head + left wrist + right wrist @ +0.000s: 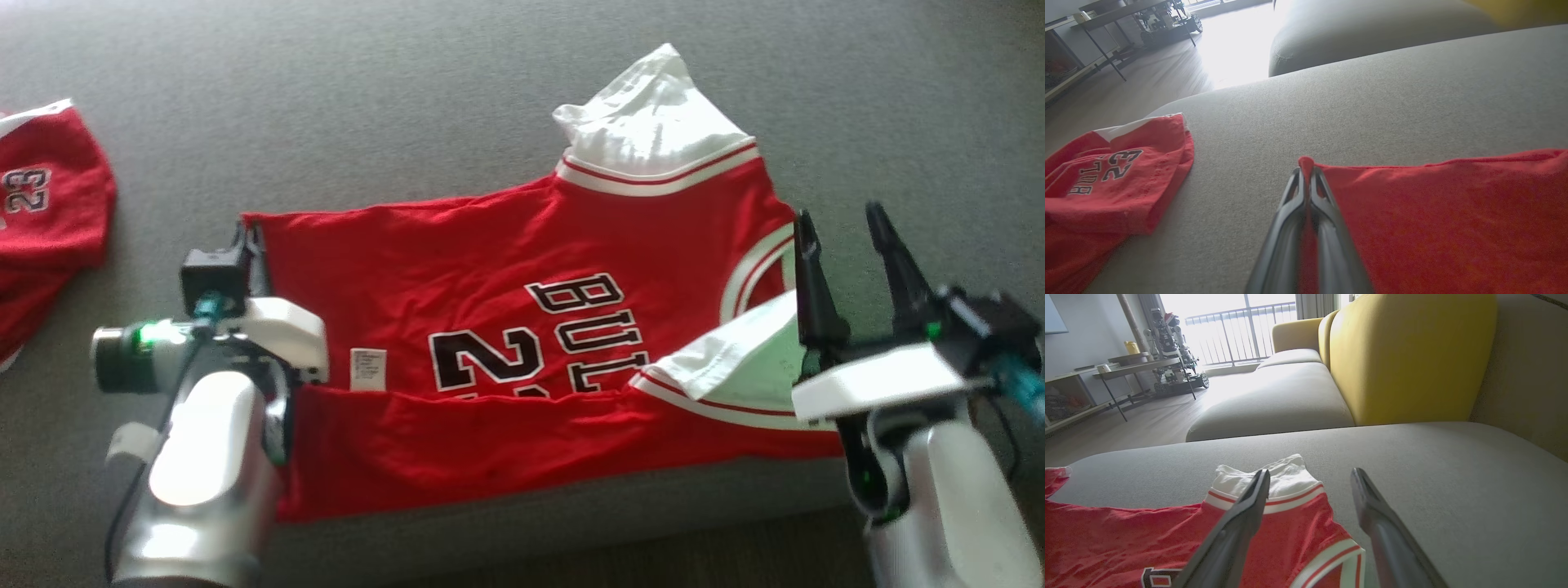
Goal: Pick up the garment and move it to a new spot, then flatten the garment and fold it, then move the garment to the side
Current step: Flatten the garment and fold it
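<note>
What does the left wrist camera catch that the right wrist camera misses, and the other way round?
Left wrist camera: the left claw pinched shut on a corner of the red jersey, plus a second folded jersey marked 23 off to one side.
Right wrist camera: the right claw standing open, the jersey's white sleeve beyond it, and a yellow sofa back.
Shared: the spread red jersey, the grey cushion under it, and a dark-legged table across the room.
</note>
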